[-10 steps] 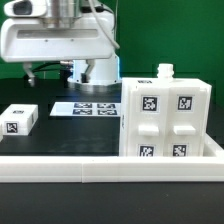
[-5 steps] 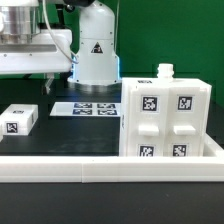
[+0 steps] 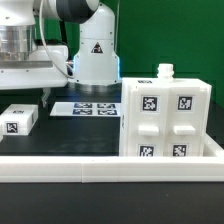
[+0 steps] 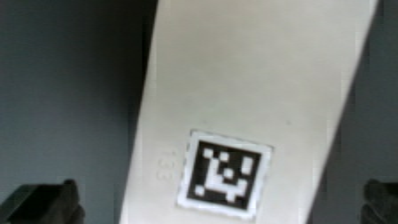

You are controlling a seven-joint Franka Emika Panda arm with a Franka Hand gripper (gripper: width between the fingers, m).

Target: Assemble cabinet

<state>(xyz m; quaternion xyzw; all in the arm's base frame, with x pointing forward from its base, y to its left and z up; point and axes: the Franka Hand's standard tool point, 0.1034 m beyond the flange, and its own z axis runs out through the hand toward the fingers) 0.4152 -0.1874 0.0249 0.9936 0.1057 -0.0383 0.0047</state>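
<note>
Presently my claw (image 4: 210,203) hangs low at the exterior view's left, its dark fingertips (image 4: 43,202) spread wide apart and gripping nothing. Below it, at the frame's lower left, a white tagged part (image 3: 18,119) lies loose on the black table (image 3: 60,135). The wrist view shows what I take to be that same part, long and pale, running between my fingertips but beneath them, untouched. I judge I am lining up over it for a pick.

Toward the middle, the marker board (image 3: 85,108) lies flat in front of my base (image 3: 95,55). At the exterior view's right the cabinet (image 3: 165,118) stands upright, tagged face to the camera, just behind the long white border rail (image 3: 110,166). It is probably set there so the rail braces it.
</note>
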